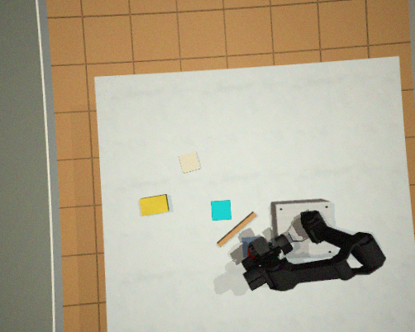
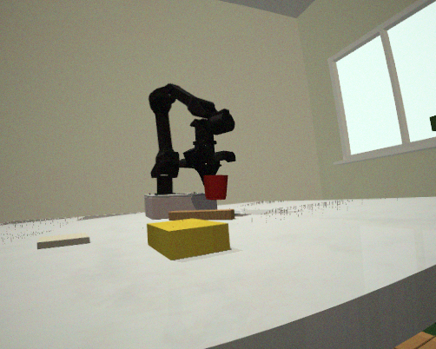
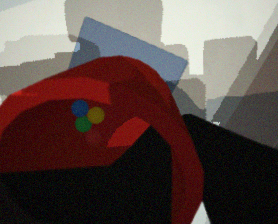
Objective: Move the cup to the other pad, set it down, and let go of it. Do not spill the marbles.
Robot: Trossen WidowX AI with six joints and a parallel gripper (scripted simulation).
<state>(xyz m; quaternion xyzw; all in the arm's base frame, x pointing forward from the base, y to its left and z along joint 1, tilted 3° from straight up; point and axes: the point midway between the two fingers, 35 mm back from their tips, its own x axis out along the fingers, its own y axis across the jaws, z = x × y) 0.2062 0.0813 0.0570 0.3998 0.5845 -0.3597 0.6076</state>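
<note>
The gripper point(image 1: 256, 253) point(image 2: 211, 180) is grasping the red cup point(image 1: 251, 256) point(image 2: 215, 187) point(image 3: 125, 75) by its wall, holding it upright above the blue pad point(image 1: 248, 245) point(image 3: 135, 52); swinging hard toward the cyan pad point(image 1: 221, 210), at eleven o'clock from above, would risk marbles point(image 3: 87, 116) spilling.

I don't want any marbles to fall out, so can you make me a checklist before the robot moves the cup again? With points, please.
1. Black gripper point(image 1: 256, 253) point(image 2: 212, 184) shut on the round red cup point(image 2: 215, 187) point(image 3: 187, 165): ok.
2. Cup lifted above the white table point(image 1: 151, 121) point(image 2: 94, 288): ok.
3. Cup upright: ok, it looks level from outside.
4. Small round marbles point(image 3: 83, 123) inside: ok for blue, green and yellow; a reddish one is faint.
5. Flat square cyan pad point(image 1: 221, 210) uncovered: ok.
6. Cup high enough to pass over the long thin brown bar point(image 1: 236, 230) point(image 2: 201, 214): cannot tell.
</note>
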